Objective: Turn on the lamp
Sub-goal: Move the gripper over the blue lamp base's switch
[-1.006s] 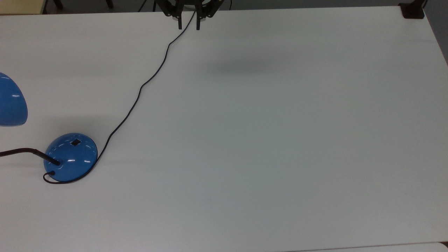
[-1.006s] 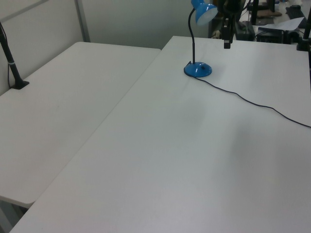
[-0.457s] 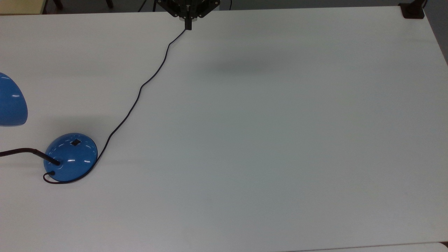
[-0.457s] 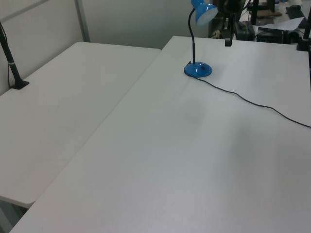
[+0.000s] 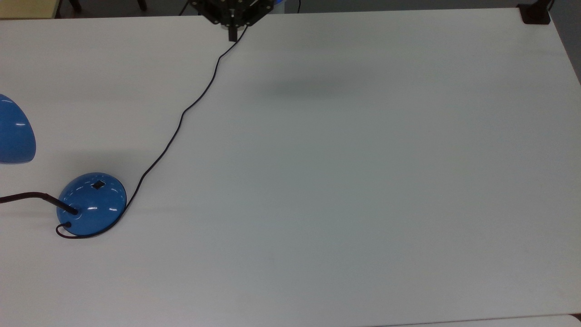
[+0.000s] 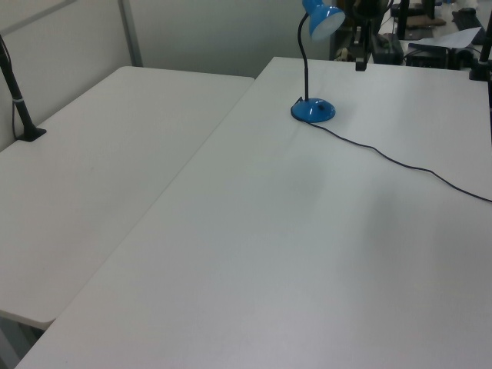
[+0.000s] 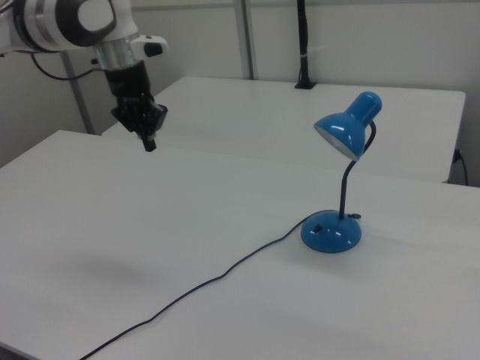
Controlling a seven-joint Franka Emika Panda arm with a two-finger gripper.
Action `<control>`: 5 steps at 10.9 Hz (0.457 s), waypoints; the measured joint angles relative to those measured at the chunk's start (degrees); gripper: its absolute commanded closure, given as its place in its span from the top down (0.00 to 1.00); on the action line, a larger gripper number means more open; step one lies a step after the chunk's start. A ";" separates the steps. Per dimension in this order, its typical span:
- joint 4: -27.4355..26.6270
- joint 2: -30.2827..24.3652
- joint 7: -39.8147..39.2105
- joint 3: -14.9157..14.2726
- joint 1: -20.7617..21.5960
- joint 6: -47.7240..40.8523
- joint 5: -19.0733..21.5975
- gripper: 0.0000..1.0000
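The lamp stands on the white table (image 5: 345, 181) at the top view's left. It has a glossy blue dome base (image 5: 92, 203) (image 7: 331, 232) (image 6: 313, 111), a small black switch (image 5: 98, 185) (image 7: 318, 228) on the dome, a black bendy neck (image 7: 345, 187) and a blue shade (image 7: 346, 127) (image 5: 13, 131). Its thin black cord (image 5: 181, 118) (image 7: 217, 277) runs across the table toward the far edge. My gripper (image 5: 233, 34) (image 7: 149, 142) (image 6: 359, 61) hangs shut and empty above that far edge, well away from the lamp, fingers pointing down.
A second white table (image 6: 100, 146) adjoins this one. A black post with a clamp (image 5: 535, 13) (image 6: 23, 115) (image 7: 304, 45) stands at the far corner. Cluttered desks (image 6: 446, 46) lie behind the arm in the left view.
The gripper's fingers, apart one second ago, have come together. The gripper has then drifted a little toward the top view's left. The lamp and cord have not moved.
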 measured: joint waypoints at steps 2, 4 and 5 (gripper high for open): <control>-0.15 1.49 0.90 -0.18 -3.21 2.75 0.00 0.00; -0.55 4.33 4.42 -0.32 -7.16 7.49 0.01 0.00; -1.13 5.88 6.08 -0.34 -8.87 10.03 0.01 0.00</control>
